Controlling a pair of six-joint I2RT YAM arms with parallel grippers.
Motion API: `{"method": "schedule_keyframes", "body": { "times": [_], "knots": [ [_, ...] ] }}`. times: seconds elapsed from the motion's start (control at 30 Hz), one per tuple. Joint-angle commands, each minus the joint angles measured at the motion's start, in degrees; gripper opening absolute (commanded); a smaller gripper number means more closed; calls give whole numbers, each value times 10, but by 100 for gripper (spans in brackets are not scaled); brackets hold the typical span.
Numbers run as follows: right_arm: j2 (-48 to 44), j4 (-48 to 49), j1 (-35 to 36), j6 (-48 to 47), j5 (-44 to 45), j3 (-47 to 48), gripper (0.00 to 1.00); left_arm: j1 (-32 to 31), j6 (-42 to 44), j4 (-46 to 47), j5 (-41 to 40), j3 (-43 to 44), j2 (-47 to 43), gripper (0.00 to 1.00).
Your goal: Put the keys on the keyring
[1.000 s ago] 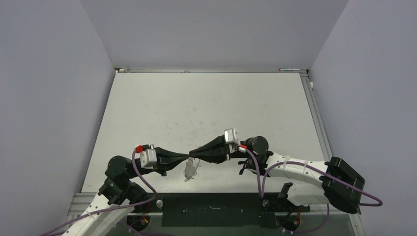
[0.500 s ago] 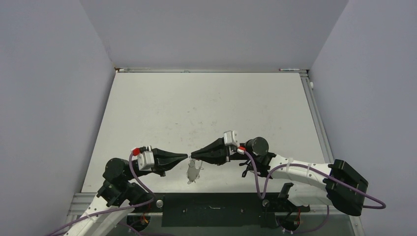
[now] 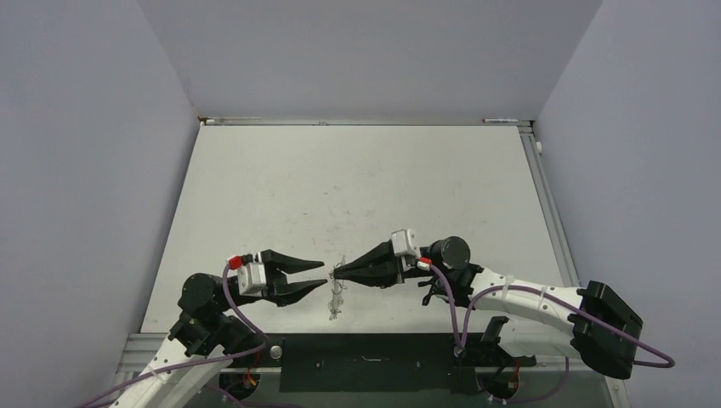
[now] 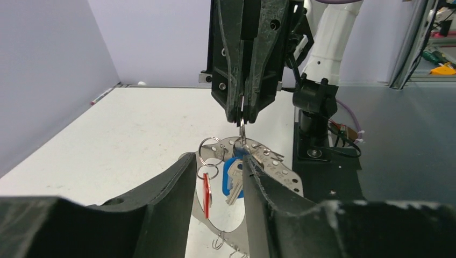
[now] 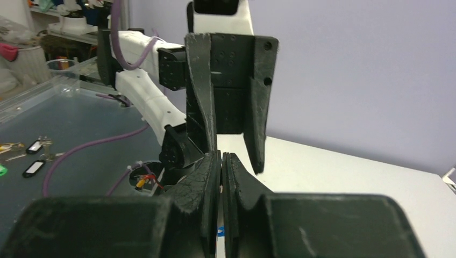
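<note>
You are pinching the keyring (image 4: 271, 163) by its upper rim with the right fingers (image 4: 235, 102). They are pressing fully together on the thin metal, so the silvery hoop is hanging below them over the near part of the worktop (image 3: 340, 187). Its lower edge is not touching the worktop. The blue key (image 4: 231, 176) is hanging just under the pinch point, against the hoop. The red key (image 4: 206, 189) is dangling on its far side from a small wire ring (image 4: 207, 172). Whether either key is threaded onto the hoop itself is not clear. You are holding the left fingers (image 3: 293, 261) partly open and they are gripping nothing. Their tips are pointing right toward the hoop and sitting just left of it, and I cannot tell whether the nearer tip is brushing the metal. The two arms are facing each other tip to tip.
</note>
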Motion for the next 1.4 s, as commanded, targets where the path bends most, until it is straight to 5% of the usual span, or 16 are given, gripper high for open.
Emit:
{"method": "schedule_keyframes", "body": {
  "times": [0.0, 0.47, 1.37],
  "knots": [
    [0, 61, -4, 29, -81, 41, 5, 2, -26, 52, 45, -6, 16, 39],
    [68, 216, -2, 109, -4, 54, 5, 1, -33, 61, 38, -15, -7, 53],
    [100, 222, 21, 107, 10, 58, 5, 2, -7, 33, 3, -6, -21, 17]
  ]
}}
